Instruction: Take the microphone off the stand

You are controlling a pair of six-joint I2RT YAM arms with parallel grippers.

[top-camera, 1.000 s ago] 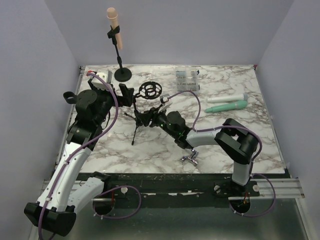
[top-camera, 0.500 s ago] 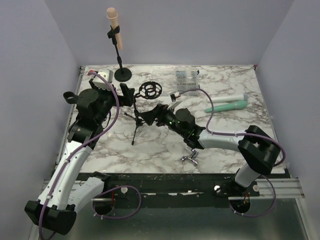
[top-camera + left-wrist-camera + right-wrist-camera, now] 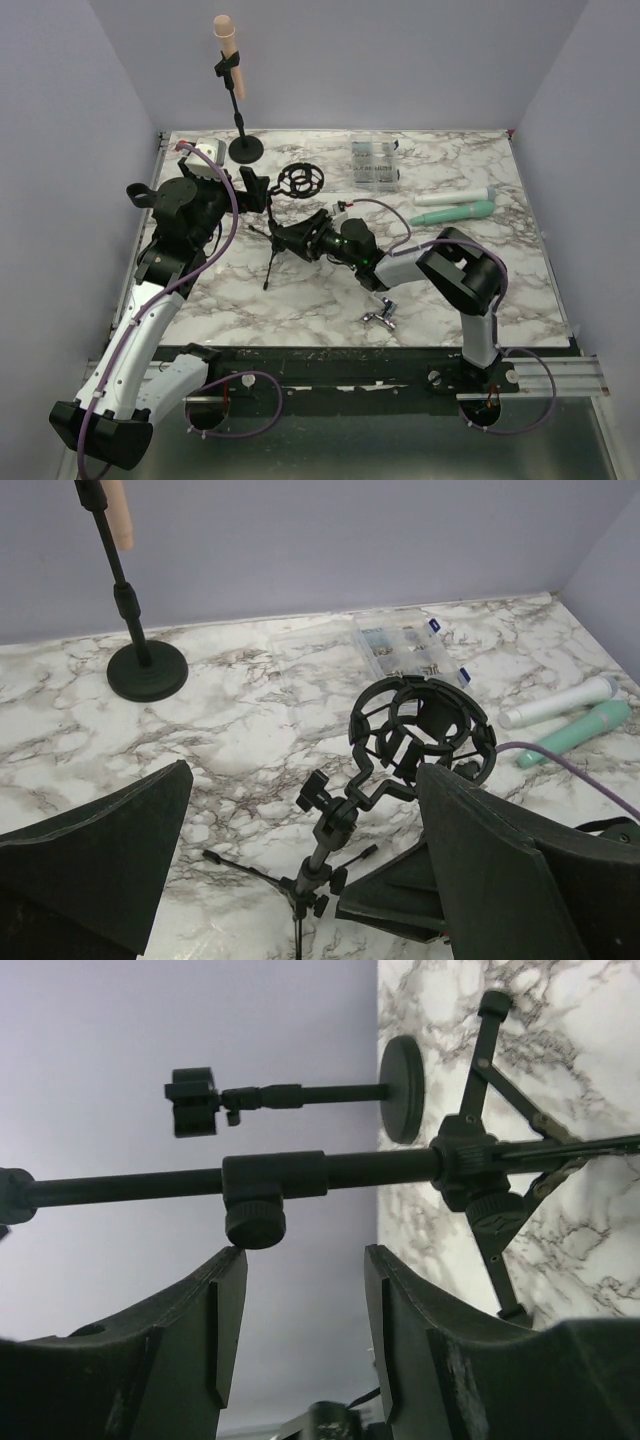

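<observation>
Since the peach microphone (image 3: 227,38) sat clipped atop the tall stand (image 3: 241,115) at the back of the desk (image 3: 300,300), nothing seemed done yet: the left fingers (image 3: 110,850) gaped empty, and the right fingers (image 3: 190,1330) stood apart, gripping nothing, at the tripod (image 3: 272,240).

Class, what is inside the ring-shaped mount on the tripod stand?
Only its own black inner cradle; the mount is otherwise empty. A left finger covers its lower right edge.

readable text: none | clear box (image 3: 375,163) label: too small to read
</observation>
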